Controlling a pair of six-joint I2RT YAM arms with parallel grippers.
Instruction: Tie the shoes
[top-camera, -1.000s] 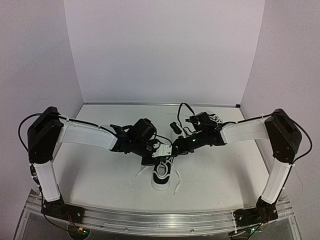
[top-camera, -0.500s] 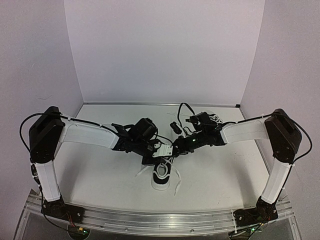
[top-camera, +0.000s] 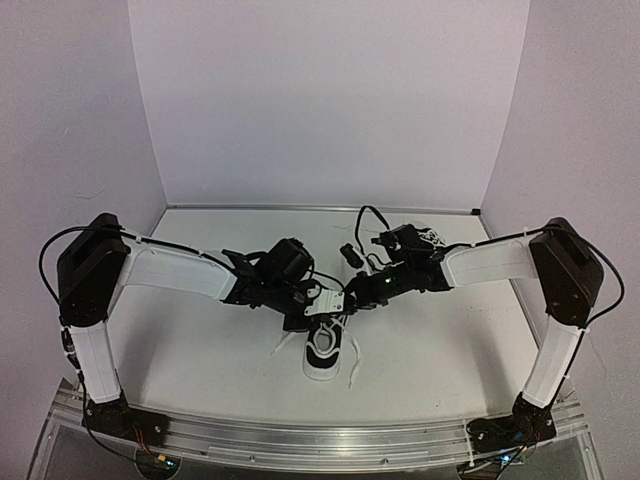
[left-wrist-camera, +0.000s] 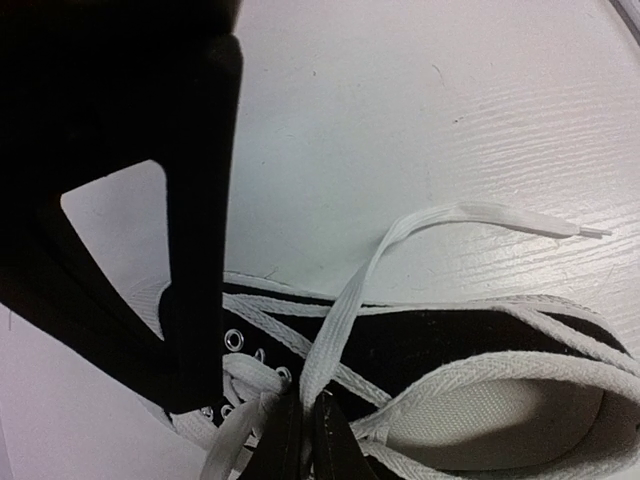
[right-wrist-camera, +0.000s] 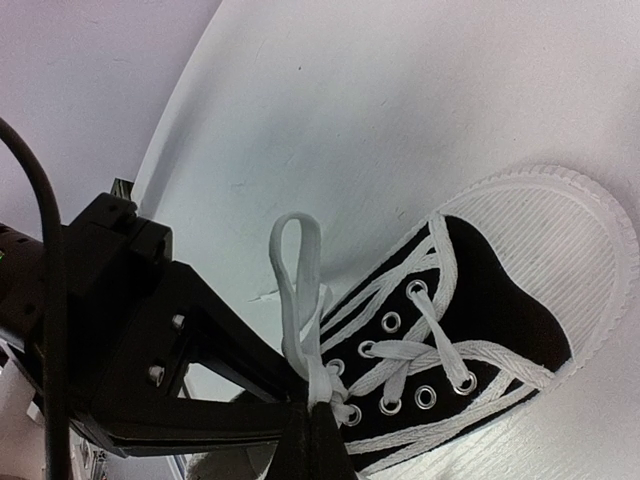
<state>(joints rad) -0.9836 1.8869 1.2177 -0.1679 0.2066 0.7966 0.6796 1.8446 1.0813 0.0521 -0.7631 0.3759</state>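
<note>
One black shoe (top-camera: 322, 355) with a white sole lies near the table's front middle, its heel toward the arm bases. Both grippers meet just above its tongue. In the left wrist view, my left gripper (left-wrist-camera: 305, 440) is shut on a flat white lace (left-wrist-camera: 345, 310) that rises from the jaws and trails right across the table. In the right wrist view, my right gripper (right-wrist-camera: 322, 425) is shut on the base of a lace loop (right-wrist-camera: 298, 270) standing up beside the eyelets of the shoe (right-wrist-camera: 500, 310). From above, the left gripper (top-camera: 310, 315) and right gripper (top-camera: 345, 303) almost touch.
A second shoe (top-camera: 428, 236) shows mostly hidden behind my right forearm at the back. Loose lace ends (top-camera: 352, 375) lie on the white table (top-camera: 200, 350) either side of the near shoe. Walls close in the back and sides.
My left arm has edged slightly right toward the shoe. The right arm and the shoe have stayed put.
</note>
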